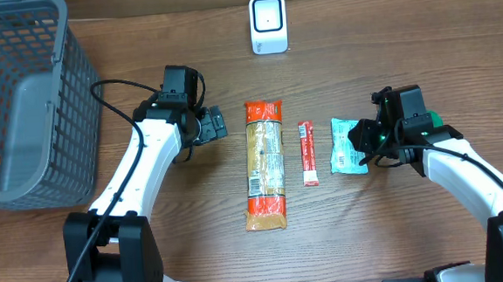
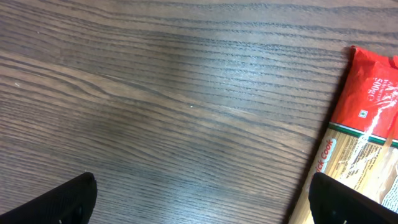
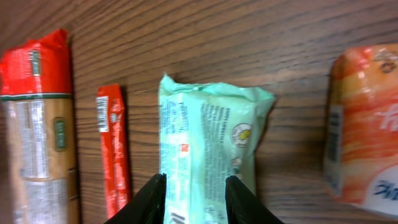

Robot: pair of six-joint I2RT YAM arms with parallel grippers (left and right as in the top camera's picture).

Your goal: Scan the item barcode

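Right wrist view: our right gripper (image 3: 194, 182) hangs slightly parted over the teal packet (image 3: 211, 124), at its near end. Its length runs straight ahead of us.

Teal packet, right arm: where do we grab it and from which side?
Probably best to take the teal packet across its short width, about mid-length, with the right pincer coming down from above. It lies flat, and its long edges are clear of the red stick beside it, so there is room either side.
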